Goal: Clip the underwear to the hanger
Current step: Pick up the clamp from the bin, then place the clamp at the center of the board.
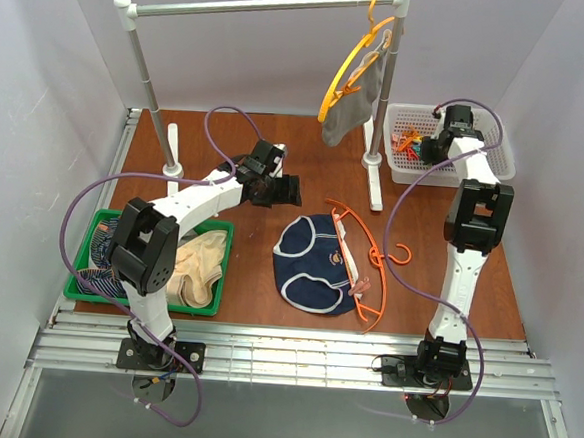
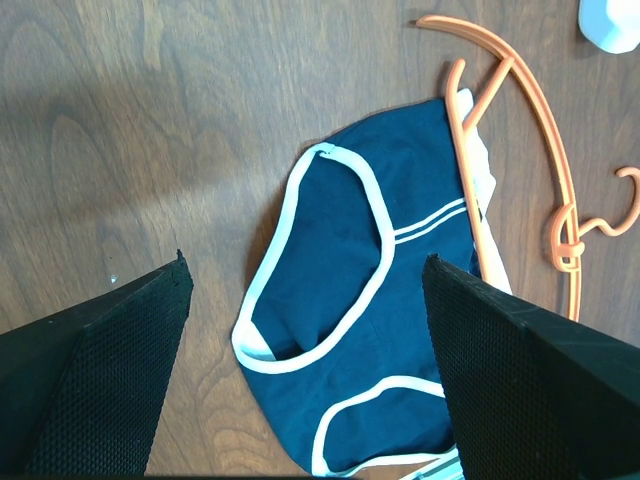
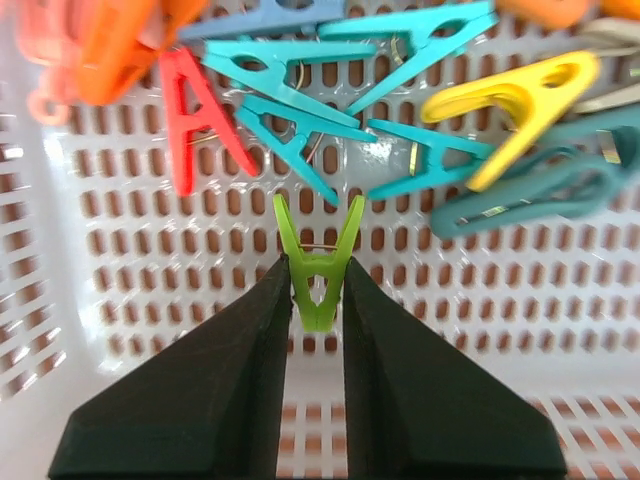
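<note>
From above, the underwear (image 1: 314,266) is seen lying flat at the middle of the table (image 1: 226,154). The hanger (image 1: 367,264) is laid along its right edge, overlapping the cloth there, with the hook turned to the right. The left gripper (image 1: 292,190) is held above the table just to the far left of the underwear, while the right gripper (image 1: 424,148) is lowered into the basket (image 1: 502,159) at the far right. In the left wrist view the jaws are spread wide and nothing is grasped; the underwear is framed between them below, with part of the hanger at its right side. In the right wrist view the right gripper is clenched on the narrow end of a green peg (image 3: 320,240), which lies on the basket floor just beside a heap of other pegs (image 3: 300,120). The step in hand is judged to be the fetching of a peg. It is done well if the peg is lifted straight up, so that the heap is not dragged along. The grip should also be firm, since only the tip is held and the peg could be twisted or dropped.
</note>
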Controlling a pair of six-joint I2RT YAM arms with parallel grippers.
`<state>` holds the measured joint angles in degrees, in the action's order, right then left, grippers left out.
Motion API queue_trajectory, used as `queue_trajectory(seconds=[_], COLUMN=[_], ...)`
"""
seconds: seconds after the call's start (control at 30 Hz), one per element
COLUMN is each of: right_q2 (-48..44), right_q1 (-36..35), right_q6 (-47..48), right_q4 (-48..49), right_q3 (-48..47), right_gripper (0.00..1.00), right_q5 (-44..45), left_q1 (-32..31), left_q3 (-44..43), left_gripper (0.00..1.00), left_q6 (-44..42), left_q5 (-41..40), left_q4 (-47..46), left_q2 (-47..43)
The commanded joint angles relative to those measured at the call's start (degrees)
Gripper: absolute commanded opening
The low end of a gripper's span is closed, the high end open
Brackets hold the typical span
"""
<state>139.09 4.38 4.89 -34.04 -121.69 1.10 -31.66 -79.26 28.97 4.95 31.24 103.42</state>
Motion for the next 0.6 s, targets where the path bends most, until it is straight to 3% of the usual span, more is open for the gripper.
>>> queue_trajectory(seconds=[0.0,0.4,0.57], right_q2=[-9.9,-28.9,-39.8], right_q1=[0.0,-2.4,-6.4], right_q6=[-1.2,-4.1,-8.6], right_q4=[0.4,-0.8,-0.7], right_q3=[0.7,13.2,23.9], right_gripper=[0.15,0.14,0.14], right_q5=[-0.6,-2.4,-4.2], left_q1=[0.2,0.2,-1.6], left_q3=[-0.4,7.4,8.6], left_gripper=[0.84,0.84,0.83], left_q6=[-0.4,-5.8,-9.1], left_q5=[-0.6,-1.4,-3.5], left_q4=[-0.1,-4.9,-6.0], left_q2=[-4.7,-11.4,-14.2])
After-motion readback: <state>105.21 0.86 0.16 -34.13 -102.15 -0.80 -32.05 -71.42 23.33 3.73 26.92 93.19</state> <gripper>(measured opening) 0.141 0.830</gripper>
